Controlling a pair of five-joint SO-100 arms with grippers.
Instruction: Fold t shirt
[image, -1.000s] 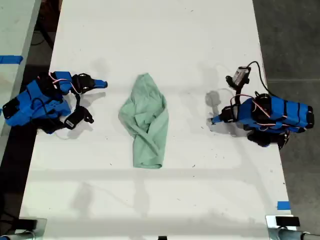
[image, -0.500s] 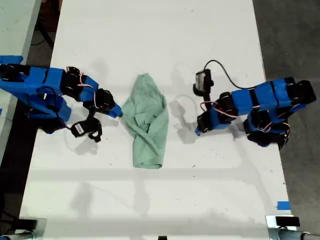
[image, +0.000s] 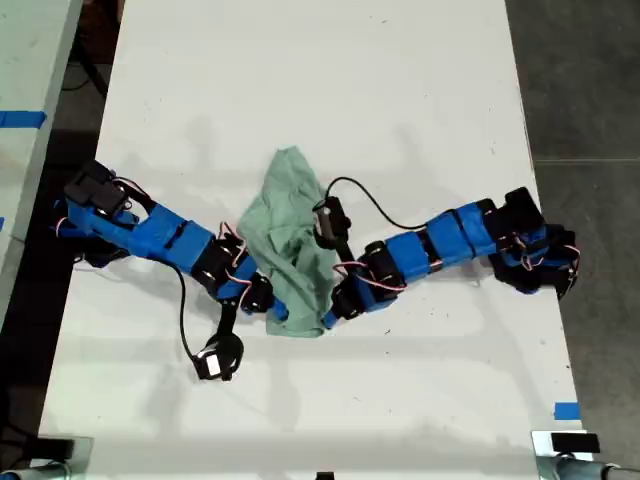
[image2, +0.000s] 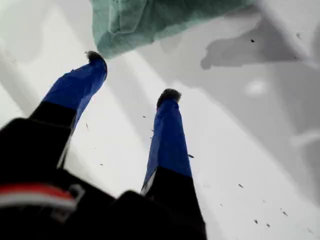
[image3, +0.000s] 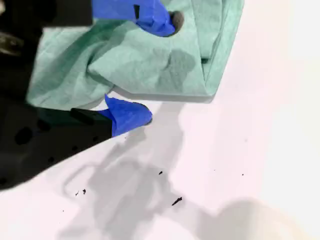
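You see my first gripper (image2: 132, 75) wide open and empty, tips at the shirt (image2: 150, 20) edge. My second gripper (image3: 157, 69) straddles its hem, open.

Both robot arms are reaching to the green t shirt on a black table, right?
Not quite. The table is white, not black, as the exterior view shows. The rest holds: both arms reach in to the green t shirt.
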